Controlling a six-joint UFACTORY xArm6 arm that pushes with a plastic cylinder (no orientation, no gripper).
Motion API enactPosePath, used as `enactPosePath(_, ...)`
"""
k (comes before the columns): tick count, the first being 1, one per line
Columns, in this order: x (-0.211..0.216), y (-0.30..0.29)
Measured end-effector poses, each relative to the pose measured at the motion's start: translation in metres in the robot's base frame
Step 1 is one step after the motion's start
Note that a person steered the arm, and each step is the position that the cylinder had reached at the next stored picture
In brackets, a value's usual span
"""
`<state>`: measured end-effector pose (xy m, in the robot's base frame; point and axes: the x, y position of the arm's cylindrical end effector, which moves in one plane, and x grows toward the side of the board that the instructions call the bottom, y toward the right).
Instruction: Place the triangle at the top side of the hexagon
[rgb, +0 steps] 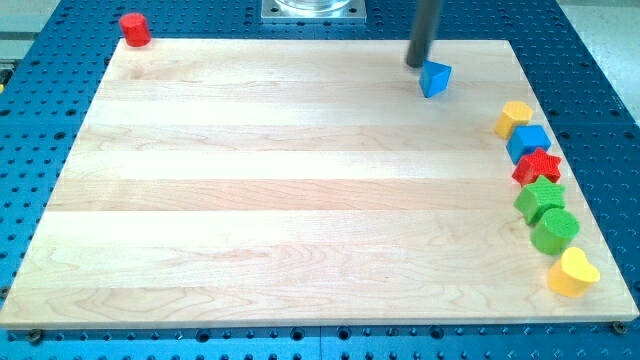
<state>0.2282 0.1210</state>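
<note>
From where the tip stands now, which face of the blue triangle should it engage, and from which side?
There is nothing to grip with, so it is a push. My tip sits just off the upper-left of the blue triangle. The yellow hexagon lies toward the view's lower right, so pressing the triangle's upper-left face, squarely to avoid spinning it, probably carries it above the hexagon.

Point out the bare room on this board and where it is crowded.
Bare: the whole wooden board from the red cylinder across to the blue triangle, where my tip sits just upper-left. Crowded: the right edge, yellow hexagon down to yellow heart.
</note>
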Motion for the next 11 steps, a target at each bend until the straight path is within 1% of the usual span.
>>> enactPosePath(2,0.036,0.015)
enactPosePath(3,0.044,0.038)
enactPosePath(5,0.065,0.04)
enactPosePath(6,0.074,0.052)
enactPosePath(8,0.091,0.059)
enactPosePath(9,0.093,0.081)
enactPosePath(11,0.101,0.097)
